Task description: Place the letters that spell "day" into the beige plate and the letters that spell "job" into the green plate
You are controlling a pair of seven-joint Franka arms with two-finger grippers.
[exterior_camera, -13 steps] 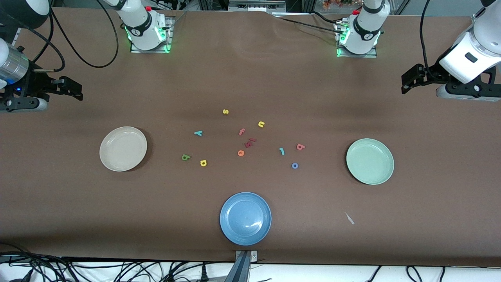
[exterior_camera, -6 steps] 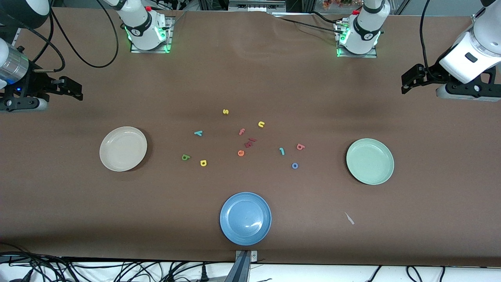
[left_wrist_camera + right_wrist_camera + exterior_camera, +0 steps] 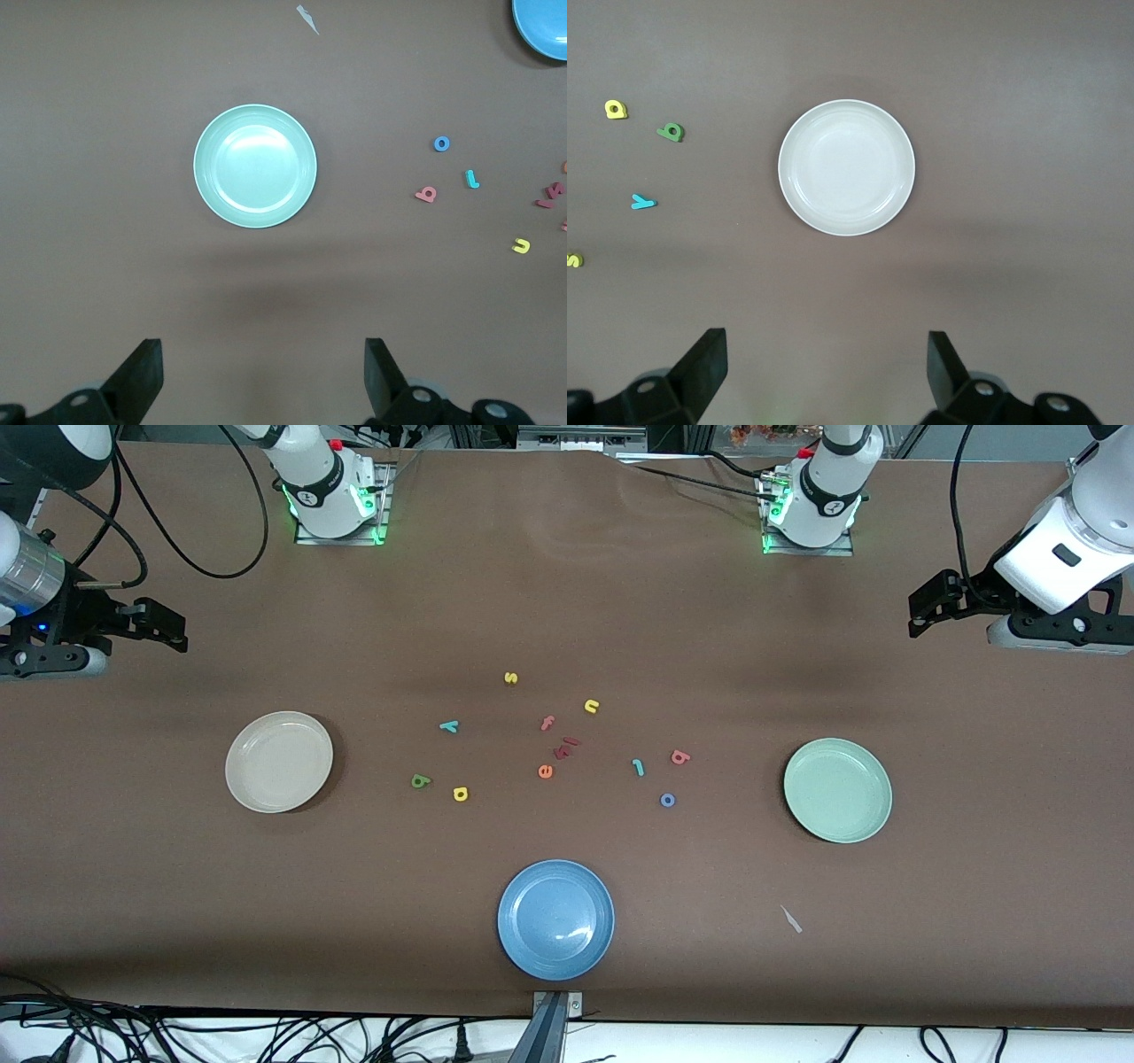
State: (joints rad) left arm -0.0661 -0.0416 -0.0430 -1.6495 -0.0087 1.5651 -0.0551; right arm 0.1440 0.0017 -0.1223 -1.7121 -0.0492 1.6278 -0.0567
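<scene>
on the table (image 3: pixel 567 602): three plates, twelve foam letters.

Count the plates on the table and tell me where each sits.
3. The beige plate lies toward the right arm's end, the green plate toward the left arm's end, and the blue plate between them, nearest the front camera. None looks hidden.

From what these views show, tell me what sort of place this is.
Likely a robotics lab bench. Two white arm bases are bolted along a brown paper-covered table, power cables trail off its edge, and small foam letters lie staged between round plastic plates.
</scene>
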